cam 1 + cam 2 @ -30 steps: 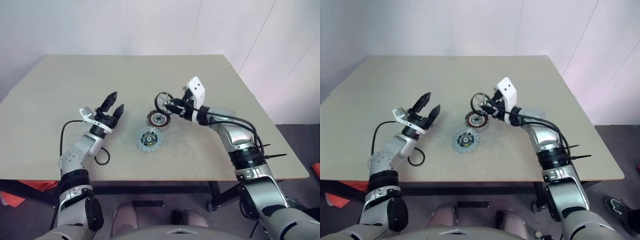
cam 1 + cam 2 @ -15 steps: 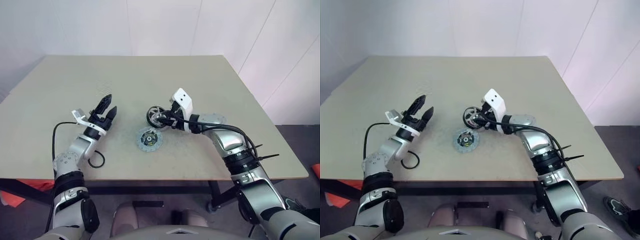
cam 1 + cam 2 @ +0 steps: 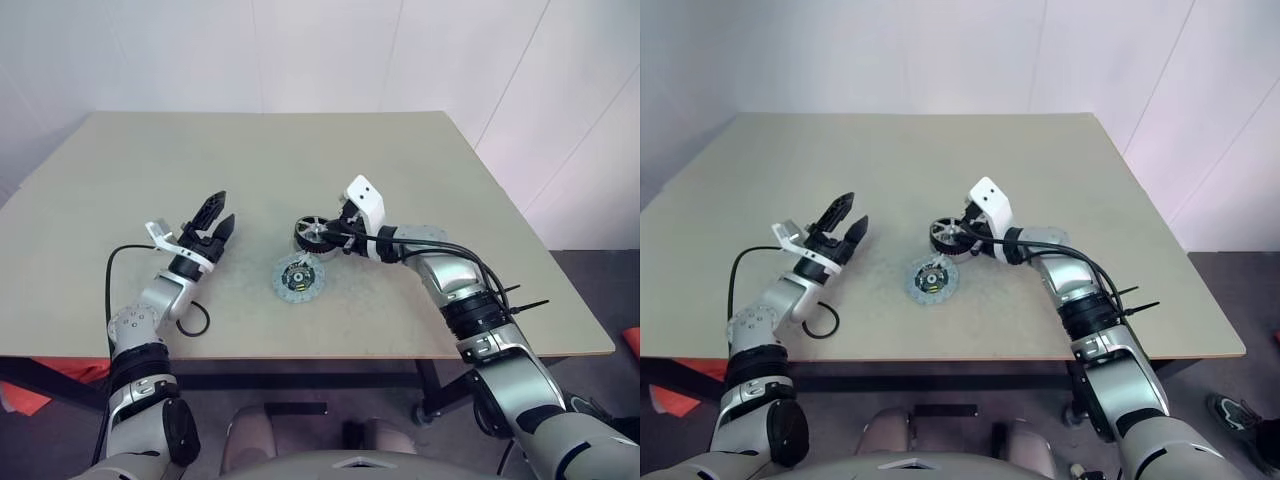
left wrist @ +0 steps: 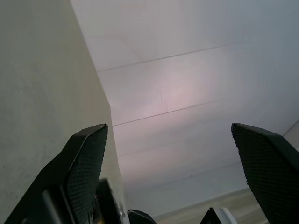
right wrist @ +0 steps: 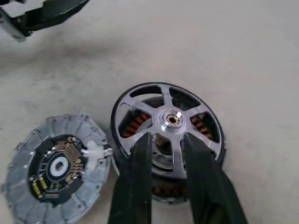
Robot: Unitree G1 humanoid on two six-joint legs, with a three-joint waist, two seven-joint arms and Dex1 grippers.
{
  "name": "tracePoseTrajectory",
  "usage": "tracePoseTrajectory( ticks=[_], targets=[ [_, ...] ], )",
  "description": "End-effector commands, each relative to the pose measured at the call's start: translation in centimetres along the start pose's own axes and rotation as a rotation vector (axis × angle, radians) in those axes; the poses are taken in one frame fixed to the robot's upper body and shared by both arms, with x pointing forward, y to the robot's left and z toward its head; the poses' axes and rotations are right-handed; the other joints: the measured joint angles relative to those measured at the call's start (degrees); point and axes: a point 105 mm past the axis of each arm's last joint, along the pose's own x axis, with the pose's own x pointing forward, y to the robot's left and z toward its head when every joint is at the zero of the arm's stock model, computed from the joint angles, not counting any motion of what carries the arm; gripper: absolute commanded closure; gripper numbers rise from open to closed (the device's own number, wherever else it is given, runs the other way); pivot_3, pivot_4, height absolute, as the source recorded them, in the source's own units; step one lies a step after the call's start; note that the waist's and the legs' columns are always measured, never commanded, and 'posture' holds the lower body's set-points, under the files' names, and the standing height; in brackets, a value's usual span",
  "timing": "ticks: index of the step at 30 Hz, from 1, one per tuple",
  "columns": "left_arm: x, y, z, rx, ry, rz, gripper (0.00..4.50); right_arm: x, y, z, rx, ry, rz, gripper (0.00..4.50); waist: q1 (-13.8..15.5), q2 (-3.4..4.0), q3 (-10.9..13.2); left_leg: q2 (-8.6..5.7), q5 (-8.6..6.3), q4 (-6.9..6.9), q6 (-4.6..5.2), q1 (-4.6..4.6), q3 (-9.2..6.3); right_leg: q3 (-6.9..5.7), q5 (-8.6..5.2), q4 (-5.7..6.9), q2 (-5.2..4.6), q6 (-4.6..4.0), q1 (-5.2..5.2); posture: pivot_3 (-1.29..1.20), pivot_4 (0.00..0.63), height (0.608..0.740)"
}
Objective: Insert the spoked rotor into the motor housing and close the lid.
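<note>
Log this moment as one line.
right tool: pinching spoked rotor spoke over motor housing | left tool: open | lid: on table

Motor housing (image 5: 163,186) mostly hidden under spoked rotor (image 5: 169,122).

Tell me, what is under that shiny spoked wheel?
Under the silvery spoked rotor, coppery windings of the thick dark motor housing show between the spokes. The right hand pinches one spoke; the housing's centre is covered.
</note>
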Motion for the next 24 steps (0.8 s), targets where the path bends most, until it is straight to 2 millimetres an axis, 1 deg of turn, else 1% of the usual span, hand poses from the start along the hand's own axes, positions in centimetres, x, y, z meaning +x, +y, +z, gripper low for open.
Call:
tracePoseTrajectory(
  ticks=[1,11,14,17,20,24],
  targets=[
    [0.2,-0.7,0.0,0.017,0.001,-0.032,0.04,-0.1,-1.1,1.8,-0.041,-0.047,-0.038,3.27,0.0,0.0,0.0,0.0,0.01,0.0,-0.01,-0.01,0.0,0.0,0.0,-0.01,0.0,0.0,0.0,0.0,0.0,0.74],
    [-0.1,-0.6,-0.4,0.022,0.009,-0.024,0.04,-0.1,-1.3,2.6,-0.053,-0.076,-0.044,3.27,-0.1,0.0,0.0,-0.01,0.05,0.0,-0.08,-0.1,0.0,0.0,-0.01,-0.07,0.0,-0.02,-0.06,0.0,0.0,0.74],
    [-0.1,-0.6,-0.5,0.034,0.016,-0.023,0.04,-0.3,-1.4,3.5,-0.036,-0.122,-0.048,3.27,-0.1,0.0,0.0,0.0,0.05,0.0,-0.08,-0.08,0.0,0.0,-0.01,-0.04,0.01,-0.02,-0.05,0.0,0.0,0.74],
    [0.0,-0.6,-0.6,0.086,0.028,-0.01,0.04,-0.5,-1.6,4.3,-0.006,-0.172,-0.056,3.27,-0.1,0.0,0.0,0.0,0.05,0.0,-0.08,-0.08,0.0,0.0,-0.01,-0.04,0.0,-0.02,-0.05,0.0,0.0,0.74],
    [0.1,-0.4,-0.8,0.108,0.044,0.005,0.04,0.1,-1.6,3.4,0.019,-0.151,-0.071,3.27,-0.1,0.0,0.0,0.0,0.05,0.0,-0.08,-0.08,0.0,0.0,-0.01,-0.04,0.0,-0.02,-0.05,0.0,0.0,0.74],
    [0.2,-0.2,-0.9,0.113,0.045,0.012,0.04,1.5,-0.1,1.8,0.058,-0.117,-0.037,3.27,-0.3,0.0,0.0,0.02,0.05,-0.01,-0.08,-0.07,0.0,0.0,-0.01,-0.04,0.01,-0.02,-0.06,0.0,0.0,0.74]
  ],
)
